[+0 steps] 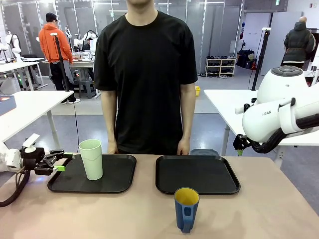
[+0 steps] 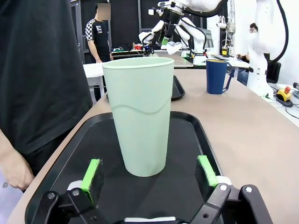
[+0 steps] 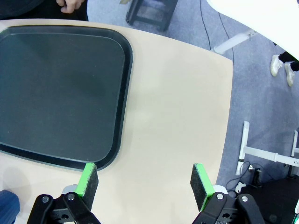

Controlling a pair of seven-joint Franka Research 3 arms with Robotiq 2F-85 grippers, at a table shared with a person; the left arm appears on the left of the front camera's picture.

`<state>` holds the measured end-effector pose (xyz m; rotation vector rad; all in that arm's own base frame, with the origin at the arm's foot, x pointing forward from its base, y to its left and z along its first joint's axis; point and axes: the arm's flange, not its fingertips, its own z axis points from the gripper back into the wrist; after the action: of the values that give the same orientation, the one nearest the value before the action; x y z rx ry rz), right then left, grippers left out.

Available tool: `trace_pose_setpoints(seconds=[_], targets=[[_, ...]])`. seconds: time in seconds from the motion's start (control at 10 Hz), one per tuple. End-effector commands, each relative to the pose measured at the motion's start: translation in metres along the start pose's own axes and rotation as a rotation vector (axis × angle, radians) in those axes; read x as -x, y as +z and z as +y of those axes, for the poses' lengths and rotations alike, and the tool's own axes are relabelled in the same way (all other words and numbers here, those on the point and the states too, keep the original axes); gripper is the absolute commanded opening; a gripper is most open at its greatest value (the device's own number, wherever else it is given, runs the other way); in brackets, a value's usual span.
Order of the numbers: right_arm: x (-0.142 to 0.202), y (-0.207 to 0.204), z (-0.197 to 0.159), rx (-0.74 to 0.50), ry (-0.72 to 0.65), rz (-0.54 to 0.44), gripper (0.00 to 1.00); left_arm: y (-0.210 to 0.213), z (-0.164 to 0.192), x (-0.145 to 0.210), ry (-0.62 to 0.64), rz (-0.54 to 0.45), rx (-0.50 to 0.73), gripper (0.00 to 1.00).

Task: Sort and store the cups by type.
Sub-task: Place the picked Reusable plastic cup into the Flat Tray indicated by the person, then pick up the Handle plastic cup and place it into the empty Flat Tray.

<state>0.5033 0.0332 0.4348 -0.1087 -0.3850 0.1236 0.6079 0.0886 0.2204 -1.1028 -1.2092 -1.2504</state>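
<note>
Your left arm (image 1: 11,160) reaches in low from the left edge, wrist roughly level. The left gripper (image 1: 64,162) points sideways toward the middle, jaws spread wide, green pads (image 2: 92,173) well apart and touching nothing. Your right arm (image 1: 276,112) hangs high at the right edge, elbow bent, its white links folded together, black cabling looped beneath. The right gripper (image 3: 145,179) looks straight down, jaws likewise wide apart, both pads bare and gripping nothing.

I see my right arm (image 1: 279,107) as a rounded white shell with grey lettering (image 1: 266,113), black cable (image 1: 261,146) beneath. My left gripper (image 1: 65,162) is black, green pads (image 2: 92,173), silver screws (image 2: 48,196) at the linkages.
</note>
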Motion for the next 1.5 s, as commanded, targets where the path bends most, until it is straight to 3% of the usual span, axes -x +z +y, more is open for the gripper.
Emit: trace_pose_setpoints(seconds=[0.0, 0.7, 1.1, 1.2, 1.4], targets=[[-0.001, 0.001, -0.001, 0.002, -0.001, -0.002, 1.0, 0.0, 0.003, 0.001, -0.003, 0.003, 0.004, 1.0], [-0.001, 0.001, -0.001, 0.002, -0.001, -0.002, 1.0, 0.001, 0.0, 0.0, 0.0, 0.001, -0.001, 1.0], [-0.001, 0.001, -0.001, 0.002, -0.001, -0.002, 1.0, 0.036, -0.062, -0.086, -0.172, 0.484, -0.11, 1.0], [-0.001, 0.001, -0.001, 0.002, -0.001, -0.002, 1.0, 0.04, -0.078, -0.108, -0.223, 0.645, -0.161, 1.0], [-0.001, 0.001, -0.001, 0.002, -0.001, -0.002, 1.0, 0.037, -0.112, -0.134, -0.18, 0.901, -0.154, 1.0]])
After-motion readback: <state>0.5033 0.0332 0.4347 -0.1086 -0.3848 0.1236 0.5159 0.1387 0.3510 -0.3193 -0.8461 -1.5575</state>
